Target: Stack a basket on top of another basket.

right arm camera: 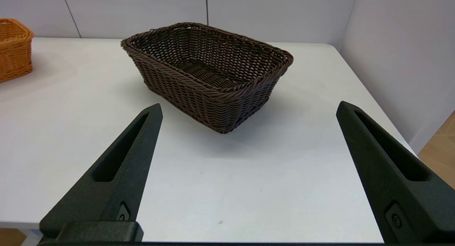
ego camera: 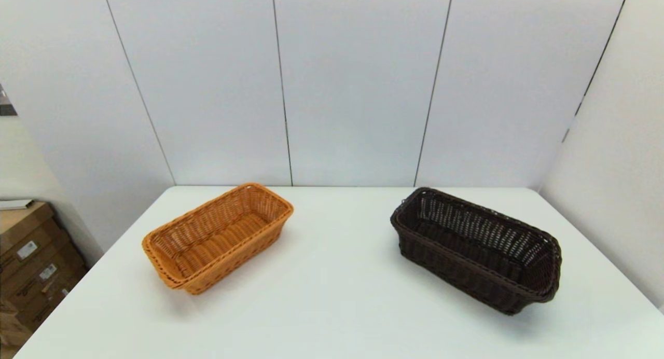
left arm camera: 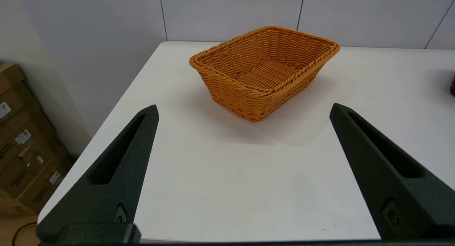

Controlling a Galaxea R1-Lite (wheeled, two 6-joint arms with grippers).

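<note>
My left hand (left arm camera: 243, 109) and right hand (right arm camera: 249, 107) both gape wide near the surface's (ego camera: 332, 276) edge, dark basket (ego camera: 474, 247) at three o'clock, orange basket (ego camera: 218, 237) at nine, well apart.

Bright, even light; soft shadows, sharp focus

A bare test lab or storeroom corner. Plain white wall panels (ego camera: 353, 84) enclose a white table (ego camera: 332, 297); stacked cardboard boxes (ego camera: 31, 260) (labels stuck on) sit at nine o'clock.
</note>
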